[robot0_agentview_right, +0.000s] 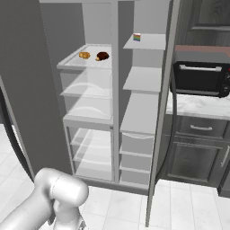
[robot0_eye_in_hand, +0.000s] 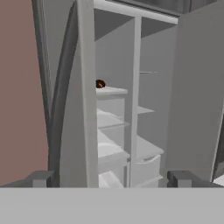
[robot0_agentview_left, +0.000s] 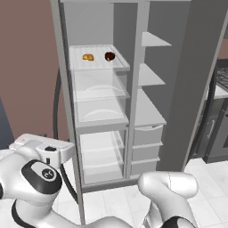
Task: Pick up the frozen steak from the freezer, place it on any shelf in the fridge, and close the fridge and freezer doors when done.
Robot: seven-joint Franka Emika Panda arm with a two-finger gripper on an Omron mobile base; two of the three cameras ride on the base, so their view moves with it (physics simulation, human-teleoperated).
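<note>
The frozen steak (robot0_agentview_left: 109, 56) (robot0_agentview_right: 103, 56) (robot0_eye_in_hand: 100, 83), a dark reddish-brown lump, lies on the top translucent shelf (robot0_agentview_left: 100, 67) (robot0_agentview_right: 81, 64) of the fridge (robot0_agentview_left: 100, 116), the wider compartment. The freezer (robot0_agentview_left: 149, 111) (robot0_agentview_right: 141, 112), with opaque grey shelves and drawers, stands to its right. Both doors stand wide open: the fridge door (robot0_agentview_left: 67, 111) (robot0_agentview_right: 27, 90) at the left, the freezer door (robot0_agentview_left: 196, 80) (robot0_agentview_right: 161, 117) at the right. My gripper (robot0_eye_in_hand: 112, 179) is open and holds nothing. It is held high, well back from the fridge, looking past the fridge door's edge (robot0_eye_in_hand: 85, 96).
A golden-orange lump (robot0_agentview_left: 88, 57) (robot0_agentview_right: 84, 55) sits just left of the steak. A small coloured box (robot0_agentview_right: 137, 37) stands on the freezer's top shelf. A dark toaster oven (robot0_agentview_right: 200, 78) rests on the counter right of the freezer door, with cabinets (robot0_agentview_right: 193, 157) below.
</note>
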